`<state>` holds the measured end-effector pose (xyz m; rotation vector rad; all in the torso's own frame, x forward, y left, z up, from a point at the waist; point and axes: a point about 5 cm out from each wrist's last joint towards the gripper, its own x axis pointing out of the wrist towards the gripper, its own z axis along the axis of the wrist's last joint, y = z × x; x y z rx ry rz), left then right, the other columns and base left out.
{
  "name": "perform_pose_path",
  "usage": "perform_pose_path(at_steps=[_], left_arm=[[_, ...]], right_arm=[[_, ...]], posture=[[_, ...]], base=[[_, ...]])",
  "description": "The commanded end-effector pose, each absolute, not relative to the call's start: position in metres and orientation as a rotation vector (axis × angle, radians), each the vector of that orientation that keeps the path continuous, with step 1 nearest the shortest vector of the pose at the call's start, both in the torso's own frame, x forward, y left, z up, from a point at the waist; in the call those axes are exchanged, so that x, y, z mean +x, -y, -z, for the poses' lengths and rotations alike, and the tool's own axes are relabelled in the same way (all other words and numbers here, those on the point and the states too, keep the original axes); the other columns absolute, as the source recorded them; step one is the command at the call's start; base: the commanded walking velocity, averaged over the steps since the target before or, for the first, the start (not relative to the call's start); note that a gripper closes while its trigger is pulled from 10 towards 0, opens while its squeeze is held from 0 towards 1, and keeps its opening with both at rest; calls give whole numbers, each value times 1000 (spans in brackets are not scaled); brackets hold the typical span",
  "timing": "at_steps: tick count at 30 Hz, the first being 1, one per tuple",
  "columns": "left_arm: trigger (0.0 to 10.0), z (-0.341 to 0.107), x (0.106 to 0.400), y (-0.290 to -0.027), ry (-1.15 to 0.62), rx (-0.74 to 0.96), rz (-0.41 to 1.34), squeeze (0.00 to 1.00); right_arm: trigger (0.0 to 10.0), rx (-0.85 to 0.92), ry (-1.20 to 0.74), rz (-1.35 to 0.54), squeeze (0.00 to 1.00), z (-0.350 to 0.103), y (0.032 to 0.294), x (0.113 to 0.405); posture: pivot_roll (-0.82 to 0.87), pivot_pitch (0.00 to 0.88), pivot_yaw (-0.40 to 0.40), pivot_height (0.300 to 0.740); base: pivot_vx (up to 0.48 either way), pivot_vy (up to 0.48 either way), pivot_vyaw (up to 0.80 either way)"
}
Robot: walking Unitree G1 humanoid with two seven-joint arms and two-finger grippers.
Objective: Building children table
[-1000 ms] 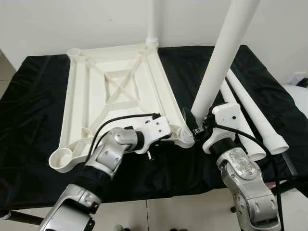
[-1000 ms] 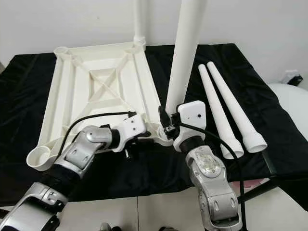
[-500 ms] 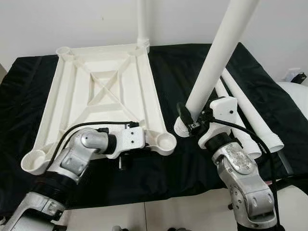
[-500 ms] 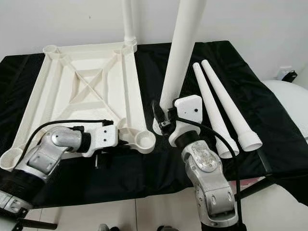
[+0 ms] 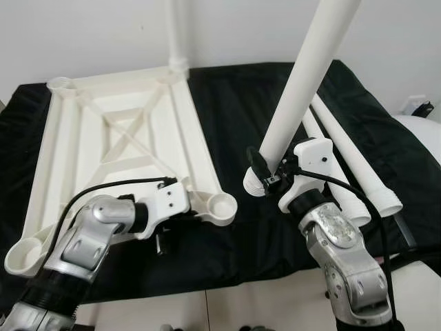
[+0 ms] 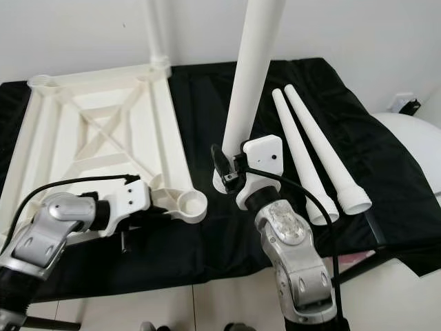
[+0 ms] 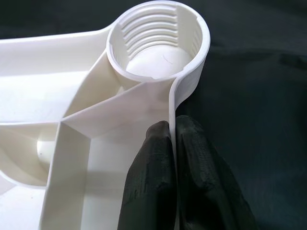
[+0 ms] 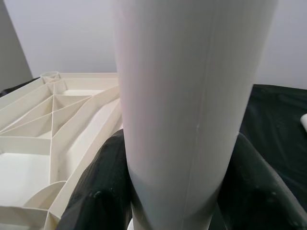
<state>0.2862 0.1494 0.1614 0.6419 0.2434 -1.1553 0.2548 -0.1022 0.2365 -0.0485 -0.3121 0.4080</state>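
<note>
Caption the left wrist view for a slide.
Left gripper pinches the tabletop rim just behind its threaded corner socket.

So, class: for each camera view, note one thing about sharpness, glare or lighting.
Left eye view: evenly lit, sharp, black cloth matte. Left wrist view: socket crisp, fingers sharp too. Right wrist view: table leg very close, soft and bright, fingers blurred; the frame behind is clearer.

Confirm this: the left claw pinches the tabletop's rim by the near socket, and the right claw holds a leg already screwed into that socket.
Not quite. The leg in the right claw stands beside the socket, which is empty, as the left eye view shows. The left claw does pinch the rim of the tabletop.
</note>
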Motion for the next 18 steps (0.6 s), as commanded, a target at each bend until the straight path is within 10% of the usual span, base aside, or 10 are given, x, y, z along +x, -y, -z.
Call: perform_pose_path(at_steps=[1, 14, 15, 16, 17, 18], left_arm=[[0, -162, 290, -165, -261, 623, 1016, 0], [0, -179, 318, -86, -138, 416, 979, 0], [4235, -175, 316, -81, -151, 453, 1000, 0], [4235, -172, 315, -77, -160, 480, 1013, 0], [10000, -168, 313, -74, -171, 513, 1032, 0], [10000, -168, 313, -74, -171, 513, 1032, 0]], right_arm=[[10000, -34, 332, -438, 0, -239, 98, 252], [10000, -34, 349, -462, 0, -242, 91, 262], [10000, -32, 345, -456, 0, -241, 90, 264], [10000, -30, 342, -451, 0, -240, 90, 265], [10000, -26, 337, -448, 0, -238, 90, 266], [10000, -26, 337, -448, 0, -238, 90, 266]], posture=[[-5, 133, 39, 740], [-19, 143, 39, 740], [-24, 144, 44, 740], [-24, 144, 44, 740], [-28, 146, 52, 740], [-28, 146, 52, 740]], base=[[0, 0, 0], [0, 0, 0], [0, 0, 0], [0, 0, 0], [0, 0, 0], [0, 0, 0]])
